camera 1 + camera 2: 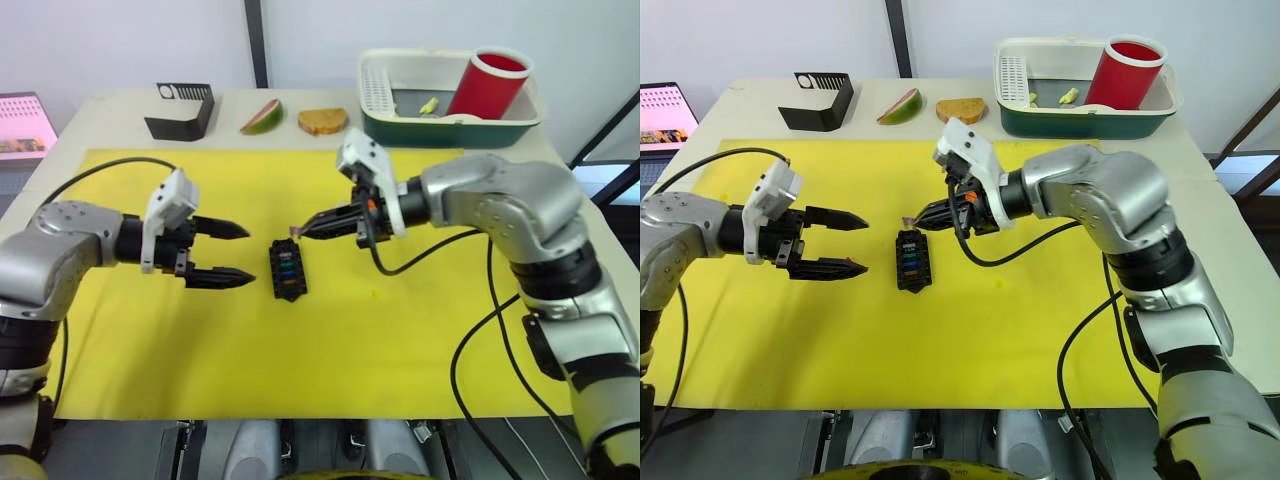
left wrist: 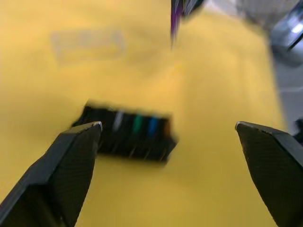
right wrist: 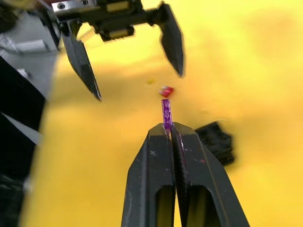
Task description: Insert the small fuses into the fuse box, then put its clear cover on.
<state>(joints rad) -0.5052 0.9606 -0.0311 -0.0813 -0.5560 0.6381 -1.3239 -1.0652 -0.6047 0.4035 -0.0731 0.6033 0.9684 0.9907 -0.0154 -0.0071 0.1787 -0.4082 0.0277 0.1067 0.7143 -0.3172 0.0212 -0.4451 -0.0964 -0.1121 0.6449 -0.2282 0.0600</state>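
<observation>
R gripper (image 3: pixel 168 130), jaws pinching just the tip of the purple fuse (image 3: pixel 165 112), hovers above far end of fuse box (image 1: pixel 287 270) mid yellow mat (image 1: pixel 400 340); L gripper (image 1: pixel 228 254) jaws spread nearby; thin grip, fuse could twist or drop when pushed in.

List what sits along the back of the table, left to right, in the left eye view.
Laptop → black slotted stand → fruit wedge → slice of bread → white-and-green basin, with a red cup leaning in its right half.
</observation>
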